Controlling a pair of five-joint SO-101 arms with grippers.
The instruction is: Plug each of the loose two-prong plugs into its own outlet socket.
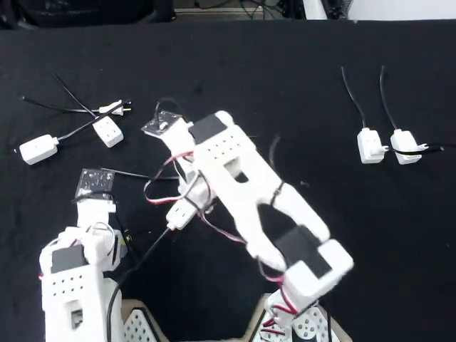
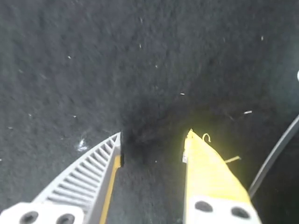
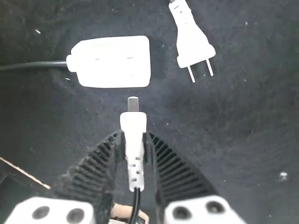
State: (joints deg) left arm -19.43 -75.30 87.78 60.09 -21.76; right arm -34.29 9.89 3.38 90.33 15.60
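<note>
High view, table: a black cloth-covered table [image 1: 285, 71] is seen from above, with both arms based at its near edge.
High view, left arm: the left gripper [image 1: 95, 184] is held low over the near left part of the table.
High view, right arm: the arm is stretched diagonally toward the far left, and the right gripper [image 1: 164, 125] is placed near a separate socket left of centre.
High view, left group: the outer left socket [image 1: 38, 149] lies farther left, and a loose plug [image 1: 117, 108] is seen just beyond the inner left socket.
High view, right group: the first right socket [image 1: 370, 145] and the second right socket [image 1: 406, 147] lie side by side, well apart from both arms.
Left wrist view, gripper: the fingers are spread apart, nothing is held between them, and bare cloth is seen below.
Left wrist view, cable: a black cable [image 2: 275, 154] is seen beside the yellow finger.
Right wrist view, gripper: the held plug [image 3: 133, 135] is pinched between the two dark fingers.
Right wrist view, plug position: its prong end is pointed at the separate socket left of centre, close to it but not touching.
Right wrist view, loose plug: it lies flat just beside that socket, with both prongs exposed.
</note>
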